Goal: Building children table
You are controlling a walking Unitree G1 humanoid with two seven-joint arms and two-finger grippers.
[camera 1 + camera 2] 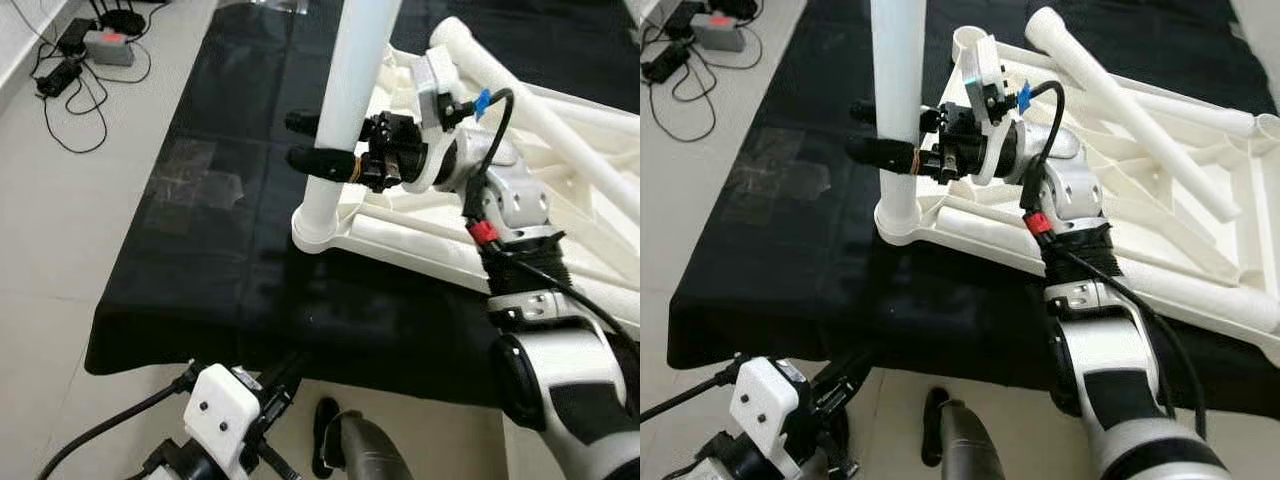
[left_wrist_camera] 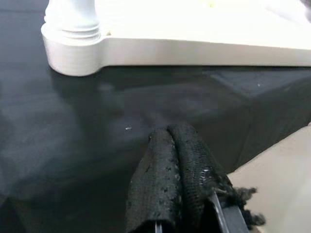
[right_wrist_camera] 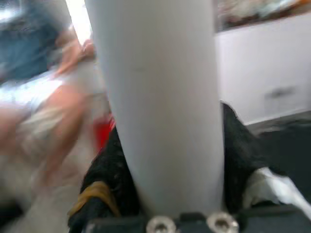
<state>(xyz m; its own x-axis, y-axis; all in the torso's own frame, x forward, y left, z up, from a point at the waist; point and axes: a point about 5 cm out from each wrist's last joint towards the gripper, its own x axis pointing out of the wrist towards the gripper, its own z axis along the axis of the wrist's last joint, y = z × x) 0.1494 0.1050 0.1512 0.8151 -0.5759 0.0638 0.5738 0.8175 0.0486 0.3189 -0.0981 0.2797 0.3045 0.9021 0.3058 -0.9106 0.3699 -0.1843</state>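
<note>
Your right gripper [image 1: 322,142] is holding the white table leg [image 1: 345,110] in the upper middle of the frame, with the jaws closed around it, one black finger on each side. The leg is standing upright, with its lower end sitting in the corner socket of the white table top [image 1: 400,235], which is lying upside down on the black cloth [image 1: 200,240] covering a raised table. A second white leg [image 1: 1120,95] is lying across the table top in the upper right. Your left gripper [image 2: 175,165] is hanging low at the near edge of the cloth, lower left, with the jaws pressed together and holding nothing. Cables and a small box [image 1: 105,45] are lying on the floor in the upper left corner.
</note>
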